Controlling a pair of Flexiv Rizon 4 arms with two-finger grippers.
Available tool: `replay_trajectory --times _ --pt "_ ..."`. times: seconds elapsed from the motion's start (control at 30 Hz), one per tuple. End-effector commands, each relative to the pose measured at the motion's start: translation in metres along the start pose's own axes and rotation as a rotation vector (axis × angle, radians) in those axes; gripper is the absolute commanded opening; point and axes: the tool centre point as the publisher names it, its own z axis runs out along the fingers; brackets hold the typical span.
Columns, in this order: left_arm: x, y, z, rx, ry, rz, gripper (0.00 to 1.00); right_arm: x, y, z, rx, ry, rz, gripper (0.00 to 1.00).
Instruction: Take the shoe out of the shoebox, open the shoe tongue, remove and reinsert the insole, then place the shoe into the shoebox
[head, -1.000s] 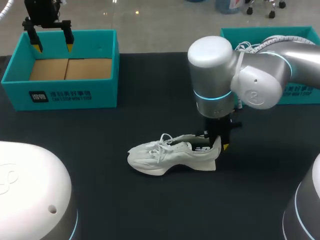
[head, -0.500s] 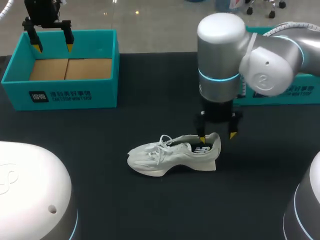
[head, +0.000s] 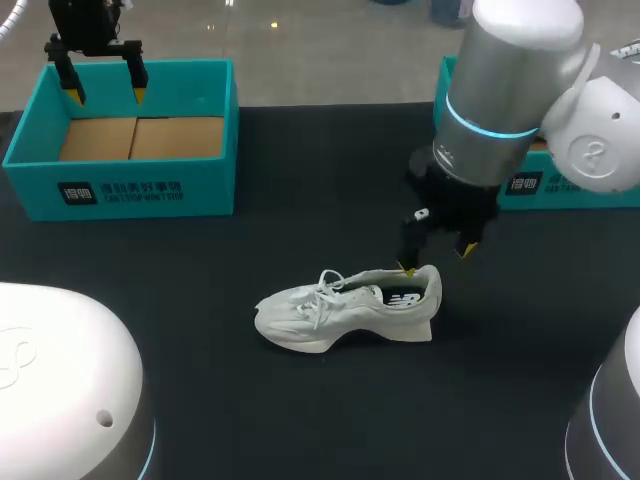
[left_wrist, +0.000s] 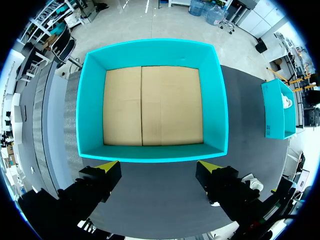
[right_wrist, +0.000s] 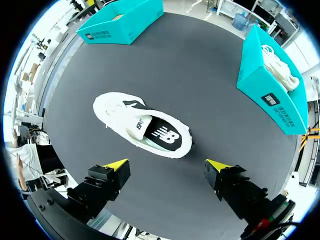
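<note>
Dark table (head: 300, 400) under both arms: your R gripper (head: 436, 258) hangs w/ fingers apart, gripping nothing, just above the heel end of the white shoe (head: 340, 308), which sits on its sole mid-table. Your L gripper (head: 106, 97), also spread, hovers over the teal shoebox (head: 120, 190), well apart from the shoe.

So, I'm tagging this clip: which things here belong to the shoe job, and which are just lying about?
Job: white shoe on the table; its dark insole; empty teal shoebox.
Lying about: second teal box; the spare shoe inside it.
</note>
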Motion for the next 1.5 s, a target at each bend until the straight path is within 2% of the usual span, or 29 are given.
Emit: replay_trajectory --times 0.03,0.37,0.43,0.47,0.5,0.53,0.6,0.63,0.67,1.4,1.47,1.5 --pt "0.000 0.000 0.000 0.000 0.000 0.000 1.00 -0.007 -0.008 0.002 -0.144 0.345 -0.476 1.00" --pt "0.000 0.000 0.000 0.000 0.000 0.000 1.00 -0.007 -0.008 0.002 -0.144 0.345 -0.476 1.00" --pt "0.000 0.000 0.000 0.000 0.000 0.000 1.00 -0.001 -0.004 0.000 -0.183 0.223 -0.745 1.00" --pt "0.000 0.000 0.000 0.000 0.000 0.000 1.00 -0.002 -0.003 0.002 -0.201 0.239 -0.784 1.00" --pt "0.000 0.000 0.000 0.000 0.000 0.000 1.00 -0.003 -0.002 0.003 -0.238 0.225 -0.879 1.00" --pt "0.000 0.000 0.000 0.000 0.000 0.000 1.00 -0.003 -0.002 0.002 -0.282 0.260 -0.965 1.00" --pt "0.000 0.000 0.000 0.000 0.000 0.000 1.00 -0.010 -0.001 0.004 -0.362 0.284 -1.039 1.00" --pt "0.000 0.000 0.000 0.000 0.000 0.000 1.00 -0.012 0.001 0.005 -0.376 0.298 -1.069 1.00" --pt "0.000 0.000 0.000 0.000 0.000 0.000 1.00 -0.014 0.004 0.009 -0.330 0.293 -1.054 1.00" --pt "0.000 0.000 0.000 0.000 0.000 0.000 1.00 -0.014 0.004 0.009 -0.330 0.293 -1.054 1.00" --pt "0.000 0.000 0.000 0.000 0.000 0.000 1.00 -0.020 0.007 0.015 -0.372 0.306 -1.022 1.00" --pt "0.000 0.000 0.000 0.000 0.000 0.000 1.00 -0.023 0.008 0.018 -0.362 0.301 -1.017 1.00"
